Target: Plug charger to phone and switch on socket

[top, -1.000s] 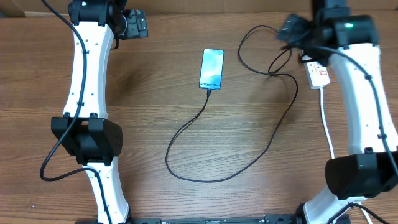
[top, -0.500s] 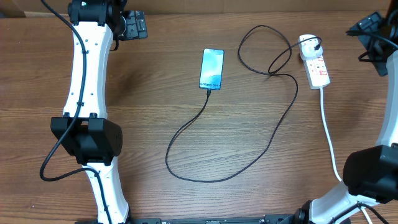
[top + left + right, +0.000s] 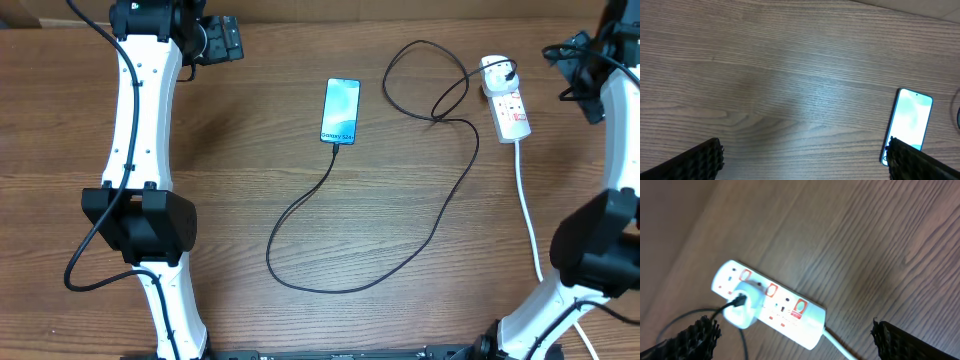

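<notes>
The phone (image 3: 340, 110) lies lit in the middle of the table, with the charger cable (image 3: 400, 262) plugged into its lower edge. The cable loops to a white adapter (image 3: 495, 72) seated in the socket strip (image 3: 510, 108) at the right. The phone also shows in the left wrist view (image 3: 910, 122); the strip (image 3: 772, 302) and adapter (image 3: 746, 309) show in the right wrist view. My left gripper (image 3: 222, 40) is open at the far left, empty. My right gripper (image 3: 575, 62) is open above and right of the strip, empty.
The strip's thick white cord (image 3: 528, 210) runs down the right side toward the table's front edge. A cardboard wall (image 3: 300, 10) lines the back. Both arm bases stand at the front corners.
My right arm has swung away from over the socket strip to the right edge, uncovering the strip and adapter. The left arm, phone and cable have not moved.
</notes>
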